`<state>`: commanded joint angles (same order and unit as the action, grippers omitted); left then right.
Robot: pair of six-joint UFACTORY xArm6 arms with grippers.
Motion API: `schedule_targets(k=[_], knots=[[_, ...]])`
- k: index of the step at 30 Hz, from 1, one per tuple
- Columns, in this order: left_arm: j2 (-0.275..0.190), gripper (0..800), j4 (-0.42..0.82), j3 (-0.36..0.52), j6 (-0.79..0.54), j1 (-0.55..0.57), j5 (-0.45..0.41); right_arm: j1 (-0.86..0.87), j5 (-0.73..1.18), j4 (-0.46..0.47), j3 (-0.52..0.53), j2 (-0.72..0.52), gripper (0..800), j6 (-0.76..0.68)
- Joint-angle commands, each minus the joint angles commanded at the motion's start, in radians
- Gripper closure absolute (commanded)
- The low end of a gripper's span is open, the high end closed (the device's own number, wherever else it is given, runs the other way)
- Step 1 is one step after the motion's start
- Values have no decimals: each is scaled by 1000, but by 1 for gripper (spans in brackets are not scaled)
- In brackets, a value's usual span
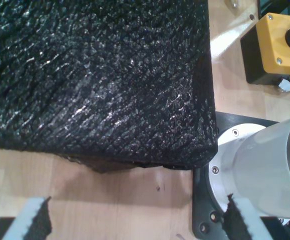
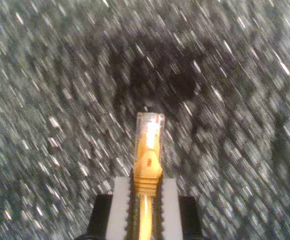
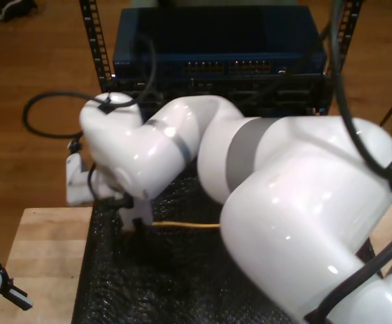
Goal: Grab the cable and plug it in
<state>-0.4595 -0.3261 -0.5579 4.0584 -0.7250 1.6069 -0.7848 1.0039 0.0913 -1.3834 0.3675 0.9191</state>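
Observation:
The cable (image 2: 146,210) is yellow-orange and ends in a clear plug (image 2: 149,131). My second gripper (image 2: 146,186) is shut on it just behind the plug, which sticks out past the fingertips over a black mesh mat (image 2: 45,100). In the exterior view that gripper (image 3: 134,223) hangs low over the mat (image 3: 162,283), and the cable (image 3: 186,225) runs toward that view's right, under the big white arm (image 3: 284,189). My first gripper (image 1: 137,205) is open over bare wood beside the mat's edge (image 1: 110,90), with nothing between its fingers (image 1: 35,215).
A blue network switch (image 3: 216,40) with rows of ports (image 3: 233,67) sits in a rack behind the table. A yellow emergency-stop box (image 1: 280,40) and a white arm base (image 1: 265,165) stand on the wooden table (image 1: 125,195). A thick black cable (image 3: 44,111) loops at the exterior view's left.

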Motion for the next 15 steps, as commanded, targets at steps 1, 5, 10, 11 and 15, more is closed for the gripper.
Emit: schedule_targets(k=[1, 5, 10, 11, 15], knots=[[0, 0, -6, 0, 0, 0, 3, 8, 0, -9, 6, -9, 796, 12], [3, 0, -38, -5, 0, 9, 23, 49, 3, -86, 43, -51, 796, 89], [3, 0, -81, -29, 5, 74, 40, 98, 3, -178, 100, -109, 796, 166], [5, 0, -94, -32, 12, 92, 46, 106, 3, -184, 115, -124, 796, 170], [8, 0, -150, -35, 66, 181, 57, 143, 3, -186, 178, -184, 796, 172]])
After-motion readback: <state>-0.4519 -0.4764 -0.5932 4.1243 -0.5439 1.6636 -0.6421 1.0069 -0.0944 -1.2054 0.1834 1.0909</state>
